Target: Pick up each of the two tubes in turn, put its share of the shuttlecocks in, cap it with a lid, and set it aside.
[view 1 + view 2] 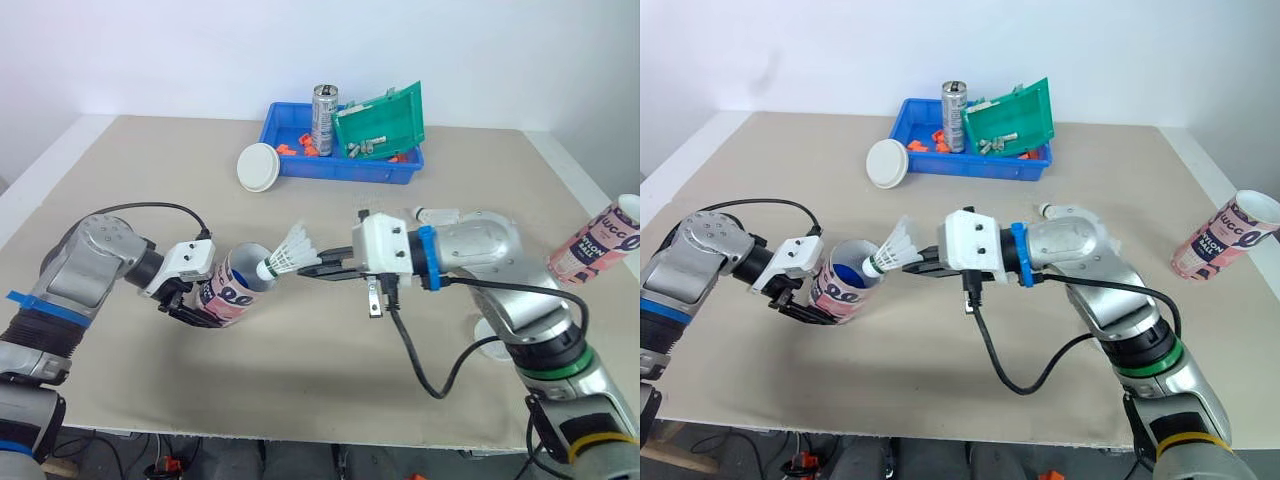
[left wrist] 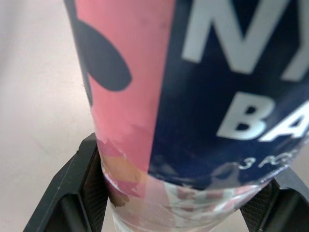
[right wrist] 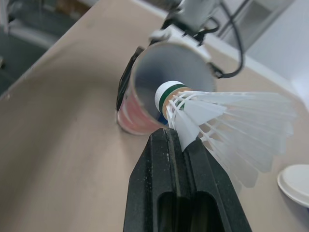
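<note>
My left gripper (image 1: 190, 302) is shut on a pink and navy tube (image 1: 235, 285), held tilted above the table with its open mouth facing right. Its black fingers (image 2: 89, 183) clamp the tube's lower end. My right gripper (image 1: 325, 268) is shut on a white shuttlecock (image 1: 290, 252), pinching its feather skirt. The green-banded cork tip (image 3: 169, 93) sits right at the tube's mouth (image 3: 166, 72). A second pink tube (image 1: 605, 242) stands at the table's right edge. One white lid (image 1: 258, 166) lies beside the blue bin.
A blue bin (image 1: 340, 172) at the back holds a metal can (image 1: 324, 118), a green box (image 1: 385, 122) and small orange parts. Another white lid (image 1: 492, 340) lies partly under my right arm. A cable (image 1: 420, 360) hangs from the right wrist.
</note>
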`<state>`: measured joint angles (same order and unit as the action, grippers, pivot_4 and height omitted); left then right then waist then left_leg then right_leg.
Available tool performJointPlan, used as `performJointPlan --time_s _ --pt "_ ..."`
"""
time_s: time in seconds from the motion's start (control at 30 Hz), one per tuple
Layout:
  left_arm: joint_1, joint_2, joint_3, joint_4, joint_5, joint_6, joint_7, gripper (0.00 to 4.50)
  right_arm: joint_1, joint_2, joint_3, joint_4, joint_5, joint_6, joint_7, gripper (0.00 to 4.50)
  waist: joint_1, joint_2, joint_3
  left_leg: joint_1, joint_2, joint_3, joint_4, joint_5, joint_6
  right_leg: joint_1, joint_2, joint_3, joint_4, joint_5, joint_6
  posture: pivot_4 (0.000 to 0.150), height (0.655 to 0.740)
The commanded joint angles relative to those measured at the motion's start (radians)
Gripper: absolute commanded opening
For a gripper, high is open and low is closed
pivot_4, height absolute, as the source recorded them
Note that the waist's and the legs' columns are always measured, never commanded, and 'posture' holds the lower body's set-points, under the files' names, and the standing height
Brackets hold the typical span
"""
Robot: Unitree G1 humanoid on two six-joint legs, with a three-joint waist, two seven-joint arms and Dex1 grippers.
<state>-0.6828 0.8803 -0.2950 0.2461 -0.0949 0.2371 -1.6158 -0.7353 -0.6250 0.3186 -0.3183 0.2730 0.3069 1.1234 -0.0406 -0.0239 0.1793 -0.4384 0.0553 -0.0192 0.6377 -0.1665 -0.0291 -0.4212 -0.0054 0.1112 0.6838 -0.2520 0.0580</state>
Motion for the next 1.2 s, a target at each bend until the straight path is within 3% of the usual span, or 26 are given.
performJointPlan --time_s 0.03,0.1,0.27,0.3,0.33,0.5,0.63,0.9,1.2 --pt "0.016 -0.010 -0.048 0.003 0.018 -0.001 0.001 2.95 -0.064 0.032 0.025 0.036 -0.032 -0.039 0.024 0.02 0.000 0.000 0.000 0.000 0.000 0.000 0.000 0.000 0.000 0.000 0.000 0.000 0.000 0.000 0.000 0.150 0.7038" --pt "0.018 -0.009 -0.047 -0.001 0.018 0.002 0.001 2.95 -0.092 0.055 0.038 0.054 -0.031 -0.036 0.037 0.02 0.000 0.000 0.000 0.000 0.000 0.000 0.000 0.000 0.000 0.000 0.000 0.000 0.000 0.000 0.000 0.150 0.7038" --pt "0.034 -0.014 -0.038 -0.020 0.021 0.013 0.001 2.95 -0.172 0.094 -0.024 0.055 0.079 0.081 0.059 2.11 0.001 0.000 0.000 0.000 0.000 0.000 0.000 0.000 0.000 0.000 0.000 -0.001 0.000 0.000 0.000 0.150 0.7038" --pt "0.036 -0.015 -0.037 -0.024 0.020 0.015 0.002 2.95 -0.171 0.094 -0.040 0.047 0.101 0.099 0.059 2.11 0.001 0.000 0.000 0.000 0.000 0.000 0.000 0.000 0.000 0.000 0.000 -0.001 0.000 0.000 0.000 0.150 0.7038" --pt "0.038 -0.016 -0.037 -0.024 0.022 0.015 0.003 2.95 -0.166 0.091 -0.061 0.034 0.131 0.120 0.059 2.69 0.002 0.000 0.000 0.000 0.000 0.000 0.000 0.000 0.000 0.000 0.000 -0.001 0.000 0.000 0.000 0.150 0.7038" --pt "0.050 -0.021 -0.032 -0.038 0.025 0.017 0.010 2.95 -0.084 0.036 -0.175 -0.005 0.189 0.204 -0.005 2.69 0.006 0.000 0.000 0.000 0.000 -0.001 0.000 0.000 0.000 0.000 0.000 -0.001 0.000 -0.001 0.000 0.150 0.7038" --pt "0.074 -0.022 -0.017 -0.074 0.005 0.039 0.017 2.95 0.185 -0.060 -0.428 -0.005 0.145 0.226 -0.167 2.69 0.020 -0.001 -0.001 -0.001 -0.001 -0.001 -0.001 0.000 0.000 0.002 -0.001 -0.002 -0.001 -0.002 0.001 0.150 0.7038" --pt "0.072 -0.042 -0.016 -0.085 0.007 0.049 0.017 2.95 0.517 -0.189 -0.725 0.024 0.147 0.266 -0.263 2.69 0.018 0.005 -0.004 0.000 -0.004 0.000 -0.002 -0.001 0.001 0.002 -0.004 0.000 -0.001 -0.004 0.004 0.150 0.7038" --pt "0.062 -0.053 -0.011 -0.067 0.019 0.035 0.017 2.95 0.622 -0.200 -0.744 0.147 0.141 0.260 -0.276 2.69 0.017 0.005 -0.004 0.001 -0.005 0.000 0.001 -0.001 0.001 0.004 -0.004 0.001 -0.001 -0.004 0.004 0.150 0.7038"
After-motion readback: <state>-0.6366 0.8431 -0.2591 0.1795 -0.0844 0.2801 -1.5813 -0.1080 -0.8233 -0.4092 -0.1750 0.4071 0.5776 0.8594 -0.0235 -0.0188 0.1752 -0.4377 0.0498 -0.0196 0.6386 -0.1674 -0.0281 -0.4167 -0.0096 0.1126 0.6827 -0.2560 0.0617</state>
